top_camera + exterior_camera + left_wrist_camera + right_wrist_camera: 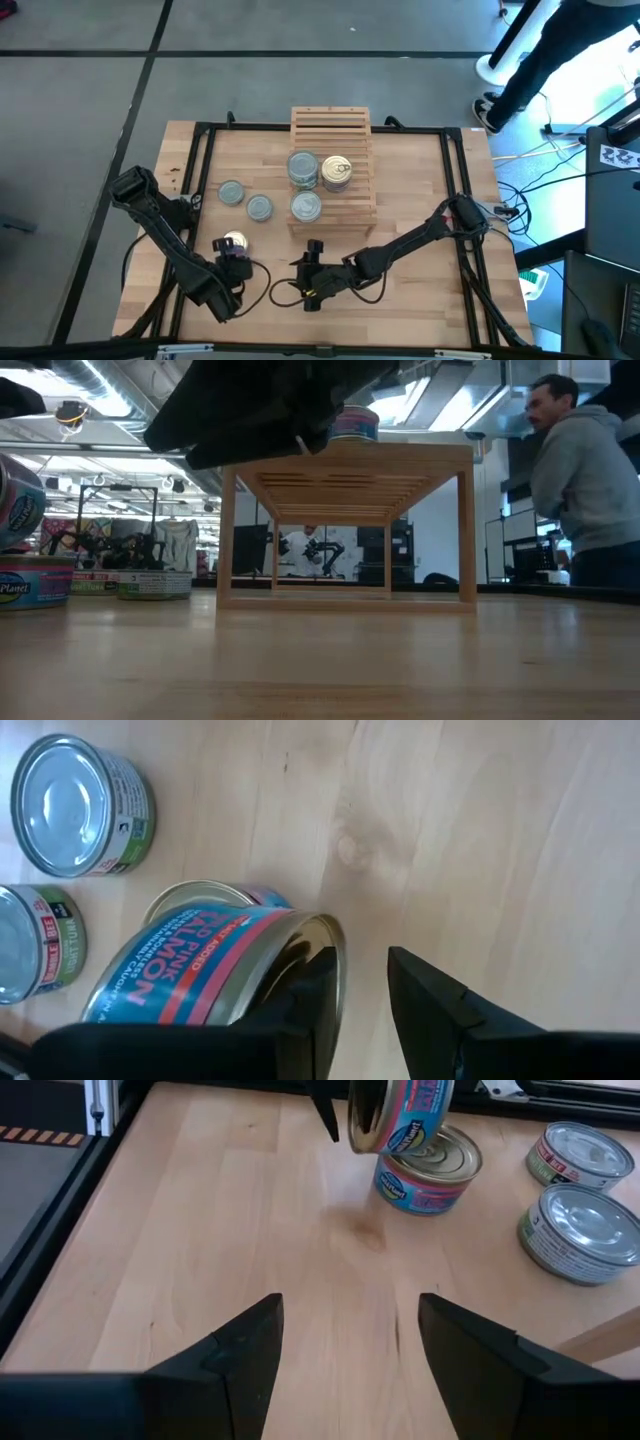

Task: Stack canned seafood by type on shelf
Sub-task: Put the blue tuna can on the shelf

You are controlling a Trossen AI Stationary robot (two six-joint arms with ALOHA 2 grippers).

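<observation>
Holding a small round pink-salmon tin (215, 970) tipped on its edge, the left gripper (360, 990) pinches the rim with one finger inside the lip and one outside, jaws narrowly parted on thin metal. Judgement: the tin is rigid, smooth and slippery, moderately heavy for its size; a rim pinch can swivel, so a grip across the side wall would be safer.

High view: left gripper (236, 258) hovers at about 8 o'clock over the smooth wooden tabletop (420, 300), the golden tin top (233, 242) just beside it. Two grey-topped tins (245, 200) lie at 9 o'clock. The light slatted wooden shelf (330, 125) at 12 o'clock carries three tins or stacks (318, 180). The right gripper (312, 270) waits at 6 o'clock.

Low view: shelf (345, 460) stands ahead; a tin (355, 422) shows on top, and tins (40, 575) at 9 o'clock.

Left wrist view: a second salmon tin (255, 898) lies flat under the lifted one.

Right wrist view: right gripper (350, 1330) is partly open and empty, over the table, facing the tilted tin (400, 1115).
</observation>
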